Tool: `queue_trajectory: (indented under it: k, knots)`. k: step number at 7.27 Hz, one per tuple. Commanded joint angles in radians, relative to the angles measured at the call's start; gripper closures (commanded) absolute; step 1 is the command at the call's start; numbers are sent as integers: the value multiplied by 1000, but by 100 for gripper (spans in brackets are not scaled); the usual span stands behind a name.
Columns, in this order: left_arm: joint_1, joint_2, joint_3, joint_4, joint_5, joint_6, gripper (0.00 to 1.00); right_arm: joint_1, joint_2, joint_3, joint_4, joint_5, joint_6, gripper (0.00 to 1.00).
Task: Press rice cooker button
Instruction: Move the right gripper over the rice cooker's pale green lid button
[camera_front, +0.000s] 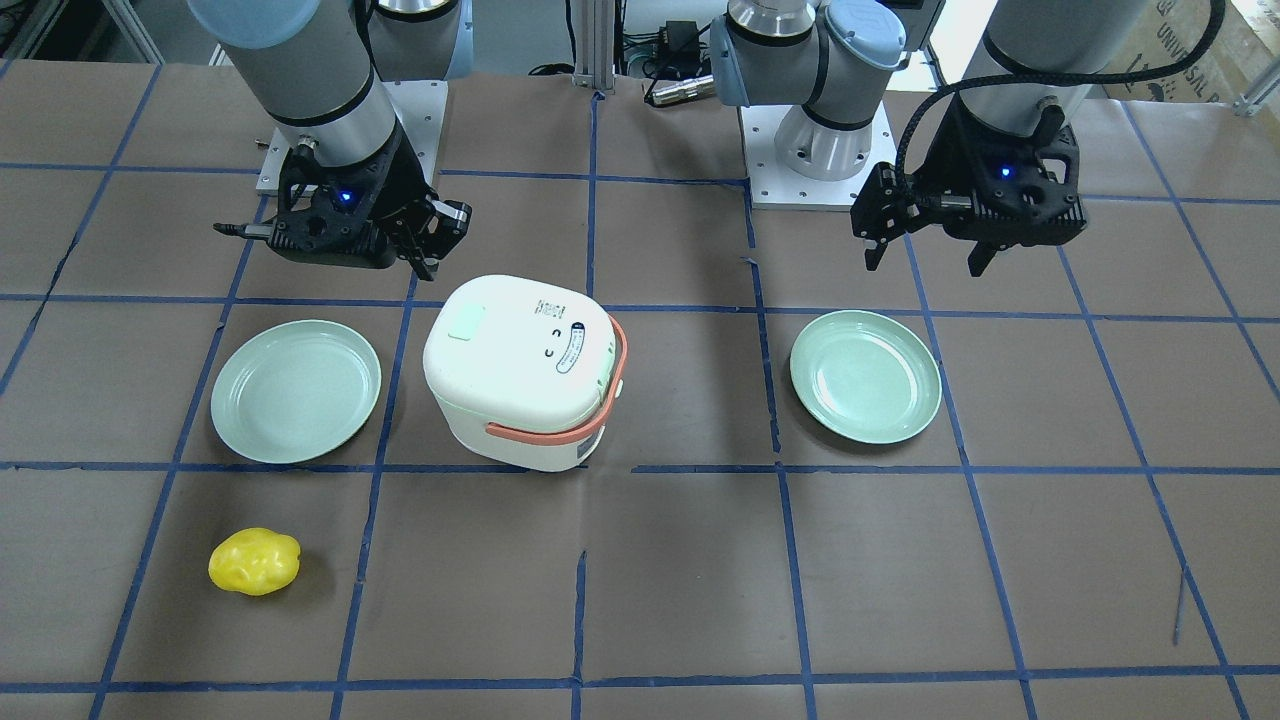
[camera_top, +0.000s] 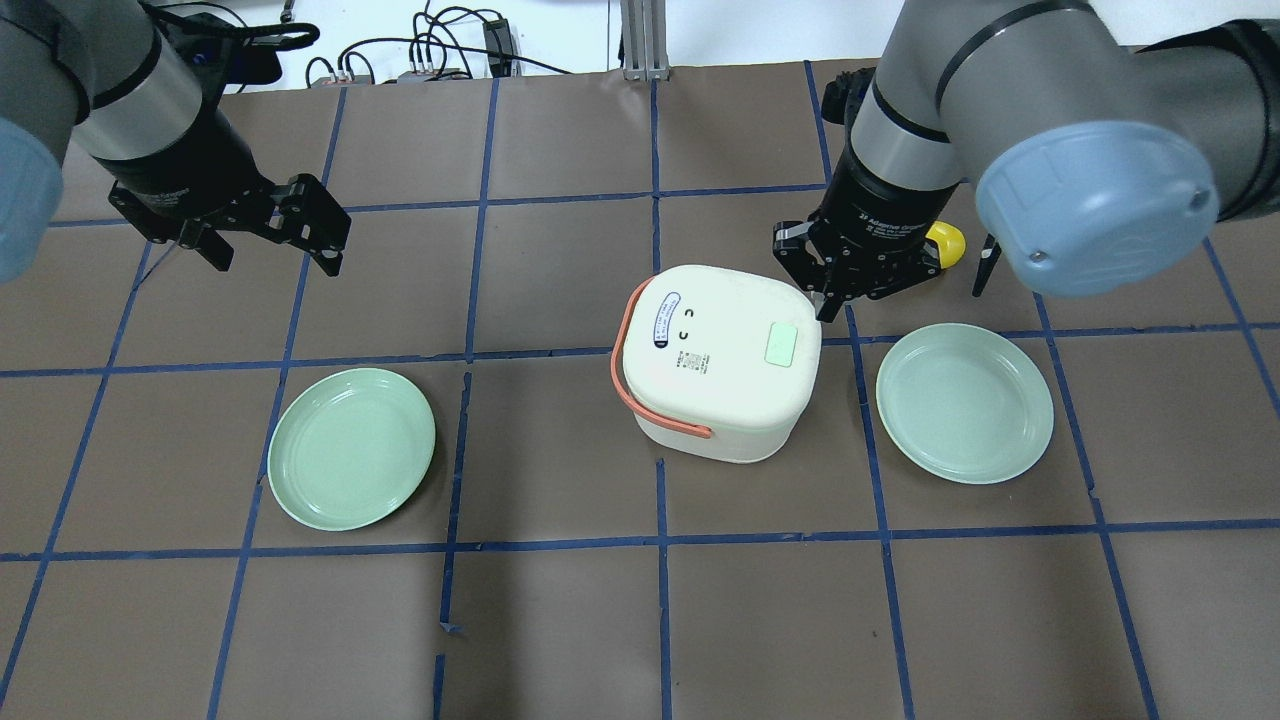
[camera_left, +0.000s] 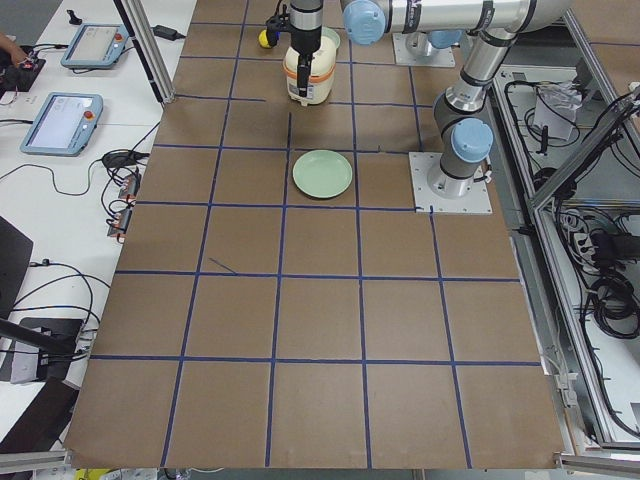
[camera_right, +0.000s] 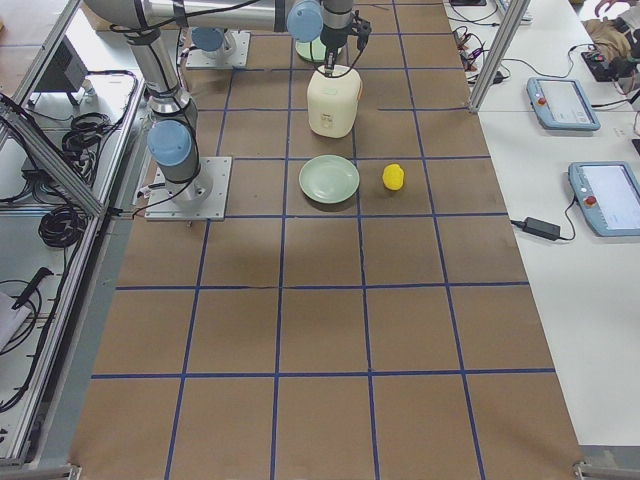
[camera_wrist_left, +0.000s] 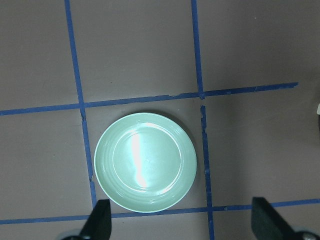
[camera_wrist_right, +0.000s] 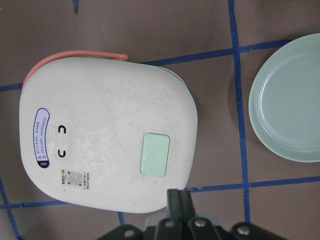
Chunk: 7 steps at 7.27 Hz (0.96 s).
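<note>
The rice cooker (camera_front: 520, 372) stands upright near the middle of the table (camera_front: 700, 580), which is covered in brown paper marked off by a grid of blue tape. It is white with rounded corners, its lid is down, and its salmon-coloured handle (camera_front: 545, 433) is folded low around the end toward the robot's left. The pale green button (camera_wrist_right: 155, 154) sits on the lid at the end toward the robot's right, opposite a small label and two dark marks.

The right gripper (camera_wrist_right: 178, 196) hangs above that end of the cooker, its two fingers pressed together with nothing between them. In the right wrist view the joined fingertips lie over the lid's edge just beside the button. In the front-facing view a gap shows between the fingertips and the lid.

The left gripper (camera_top: 277, 262) hovers well apart from the cooker, over the robot's left part of the table, its fingers spread wide and empty. The left wrist view looks straight down on the left green plate (camera_wrist_left: 145, 162).

The right green plate (camera_top: 965, 402) lies just beside the cooker on the robot's right. A lumpy yellow pepper-like object (camera_front: 254, 561) rests beyond that plate, toward the operators' side.
</note>
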<state>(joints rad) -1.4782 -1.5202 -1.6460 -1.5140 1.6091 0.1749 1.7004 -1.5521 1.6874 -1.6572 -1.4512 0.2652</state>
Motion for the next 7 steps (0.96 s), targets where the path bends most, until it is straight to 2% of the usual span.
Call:
queue_trajectory:
  k: [1,3,6,7]
  knots:
    - [-1,0,0,0,0,0,0,8,3,36,-27,3,9,91]
    - [-1,0,0,0,0,0,0,10,4,109,-146,2,20,91]
    - [-1,0,0,0,0,0,0,43,38,104,-154,0,93,91]
    - [1,0,0,0,0,0,0,48,46,109,-189,0,106,91]
